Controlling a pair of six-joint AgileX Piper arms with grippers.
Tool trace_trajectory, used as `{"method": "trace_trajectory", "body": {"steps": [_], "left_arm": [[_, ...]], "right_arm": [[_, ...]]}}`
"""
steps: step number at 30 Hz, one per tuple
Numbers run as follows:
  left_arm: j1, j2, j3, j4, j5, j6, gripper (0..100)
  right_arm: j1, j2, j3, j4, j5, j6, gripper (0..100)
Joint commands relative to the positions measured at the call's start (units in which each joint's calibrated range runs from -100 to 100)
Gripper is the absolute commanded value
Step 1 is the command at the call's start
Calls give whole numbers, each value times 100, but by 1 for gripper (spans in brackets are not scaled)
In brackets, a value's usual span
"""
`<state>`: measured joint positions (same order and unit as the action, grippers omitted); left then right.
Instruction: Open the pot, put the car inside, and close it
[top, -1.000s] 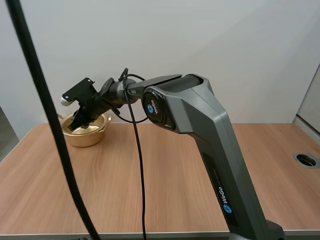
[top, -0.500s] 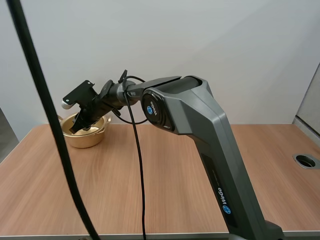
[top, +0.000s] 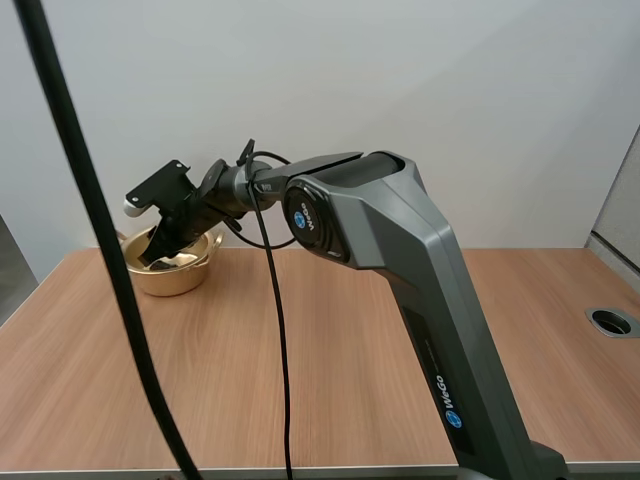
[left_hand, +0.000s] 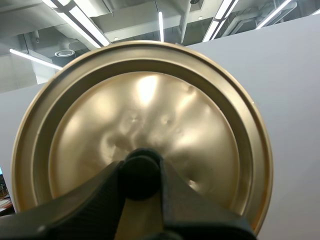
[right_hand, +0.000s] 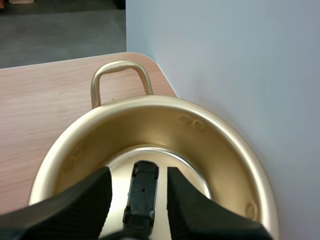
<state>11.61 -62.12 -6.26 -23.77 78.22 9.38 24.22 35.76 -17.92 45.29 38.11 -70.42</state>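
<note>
The right arm (top: 400, 260) reaches out across the wooden table (right_hand: 45, 110) to the golden pot (right_hand: 225, 150), and the right gripper (right_hand: 137, 173) hangs tipped down into its open mouth. Its two black fingers (right_hand: 85, 200) stand apart. The small dark car (right_hand: 142, 195) lies lengthwise in the gap between them on the shiny pot floor, with a sliver of gold showing on either side, so neither finger seems to touch it. Beyond the fingertips the far wall of the pot rises, dented in a few spots. Past the rim on the side of one finger, a looped pot handle (right_hand: 120, 75) sticks out over the table. The left gripper (left_hand: 140, 169) holds the lid (left_hand: 150, 100). Its fingers (left_hand: 90, 200) are pinched from both sides on the round black knob (left_hand: 140, 172), and the lid's dimpled golden disc spreads wide just past the fingertips, facing back towards them and lifted well clear of any surface.
</note>
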Motion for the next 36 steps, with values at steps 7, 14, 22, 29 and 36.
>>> {"method": "trace_trajectory", "body": {"steps": [7, 14, 22, 29, 36], "left_arm": [[-2, -4, 37, 238, -24, 0, 0], [-2, -4, 511, 407, 38, 0, 0], [-2, -4, 1520, 571, -361, 73, 0], [-2, 21, 3010, 653, -1938, 506, 0], [-2, 972, 4428, 653, -3602, 925, 0]], "right_arm": [[-26, -199, -7, -967, 95, 814, 26], [-250, -777, -7, -1383, 1079, 1069, 0], [-771, -1522, -7, -1383, 1922, 1344, 0], [-1333, -2257, -7, -1383, 3051, 1548, 0], [-1894, -3247, -7, -1383, 4399, 1562, 0]]}}
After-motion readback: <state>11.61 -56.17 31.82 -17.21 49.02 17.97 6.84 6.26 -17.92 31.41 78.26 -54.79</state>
